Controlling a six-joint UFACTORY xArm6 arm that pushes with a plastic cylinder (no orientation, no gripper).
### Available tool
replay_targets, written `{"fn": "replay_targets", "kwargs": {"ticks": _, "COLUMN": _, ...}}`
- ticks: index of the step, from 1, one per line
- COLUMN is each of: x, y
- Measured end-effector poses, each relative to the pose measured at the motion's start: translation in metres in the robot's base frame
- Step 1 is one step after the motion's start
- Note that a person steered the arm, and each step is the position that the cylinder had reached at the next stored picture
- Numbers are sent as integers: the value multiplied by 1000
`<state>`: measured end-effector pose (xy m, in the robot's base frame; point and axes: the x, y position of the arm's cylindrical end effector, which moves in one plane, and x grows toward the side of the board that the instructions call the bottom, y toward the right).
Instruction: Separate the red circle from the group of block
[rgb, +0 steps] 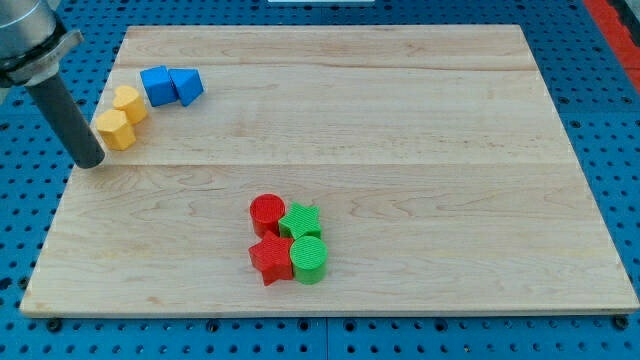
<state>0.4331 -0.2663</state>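
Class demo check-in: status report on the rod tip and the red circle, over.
My tip at the board's left edge, beside the yellow blocks, far from the cluster. Red circle touching green star and red star. Path to it open.

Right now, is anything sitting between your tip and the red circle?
Nothing visible. My tip is at the board's left edge beside the yellow blocks; bare wood runs from it to the red circle, which touches the green star and red star.

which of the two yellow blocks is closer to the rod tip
The lower yellow block, right beside my tip at the board's left edge. The other yellow block sits further up, nearer the blue blocks.
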Motion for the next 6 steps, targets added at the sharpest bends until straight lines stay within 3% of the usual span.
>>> {"fn": "replay_targets", "kwargs": {"ticks": 2, "x": -10, "y": 31}}
{"fn": "replay_targets", "kwargs": {"ticks": 4, "x": 80, "y": 24}}
{"fn": "replay_targets", "kwargs": {"ticks": 6, "x": 161, "y": 115}}
